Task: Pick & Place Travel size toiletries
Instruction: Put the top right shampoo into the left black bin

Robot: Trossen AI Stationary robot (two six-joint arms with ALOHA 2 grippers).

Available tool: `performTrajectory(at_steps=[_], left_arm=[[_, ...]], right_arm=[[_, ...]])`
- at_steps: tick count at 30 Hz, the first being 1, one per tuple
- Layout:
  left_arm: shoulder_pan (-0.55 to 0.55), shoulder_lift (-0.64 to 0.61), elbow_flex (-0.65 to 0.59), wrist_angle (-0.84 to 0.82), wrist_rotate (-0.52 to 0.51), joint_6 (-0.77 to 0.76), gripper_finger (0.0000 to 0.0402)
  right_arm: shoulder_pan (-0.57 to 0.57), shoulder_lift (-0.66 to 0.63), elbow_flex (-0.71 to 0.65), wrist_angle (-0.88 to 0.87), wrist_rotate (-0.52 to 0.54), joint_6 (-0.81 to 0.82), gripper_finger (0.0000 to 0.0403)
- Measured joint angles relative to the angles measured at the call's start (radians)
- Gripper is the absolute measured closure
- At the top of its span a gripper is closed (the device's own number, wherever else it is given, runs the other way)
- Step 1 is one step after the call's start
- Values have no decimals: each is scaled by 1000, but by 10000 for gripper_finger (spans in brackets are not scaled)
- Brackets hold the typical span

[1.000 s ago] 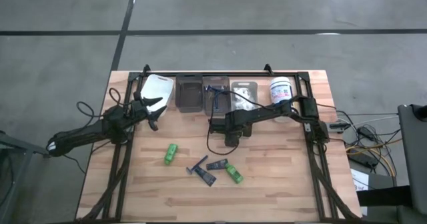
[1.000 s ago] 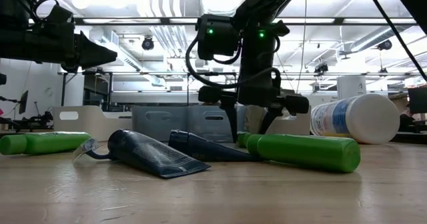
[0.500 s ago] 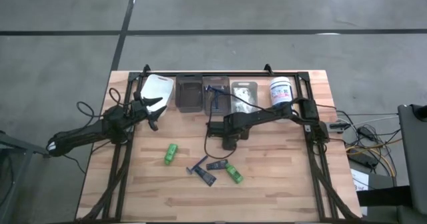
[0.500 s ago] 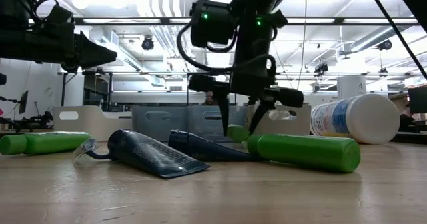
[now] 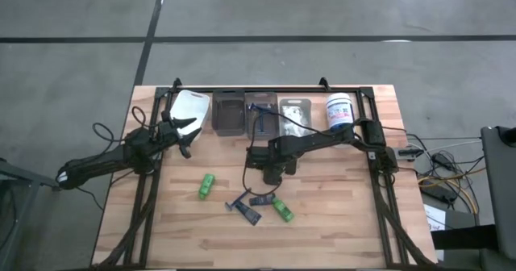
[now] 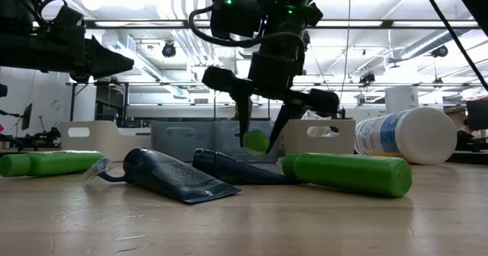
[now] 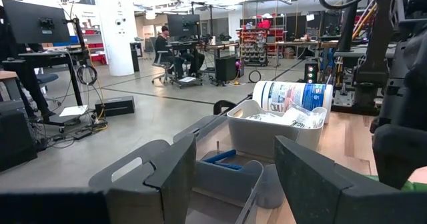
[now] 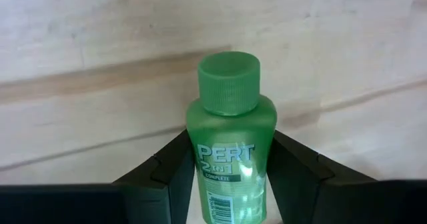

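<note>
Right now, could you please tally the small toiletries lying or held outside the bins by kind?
Green bottles: 3, one in the right gripper
Dark tubes: 2
Razor: 1
Total: 6

Held bottle (image 8: 229,144): bright green, ribbed green cap — white "PERT 2in1" lettering
Fingers (image 8: 170,174): black
Lying bottle (image 6: 347,173): green
Tube (image 6: 175,177): dark blue
Tub (image 5: 339,110): white, blue label
Surface (image 5: 339,223): pale wood planks — light grain
</note>
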Motion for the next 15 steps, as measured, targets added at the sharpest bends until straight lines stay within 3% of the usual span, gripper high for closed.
performTrajectory(at_steps=[11, 15], left_arm=[[0, 0, 0, 0, 0, 0, 195], [0, 0, 0, 0, 0, 0, 195]], right_arm=[[7, -1, 68, 18, -18, 32, 225], [8, -1, 122, 14, -142, 59, 231]])
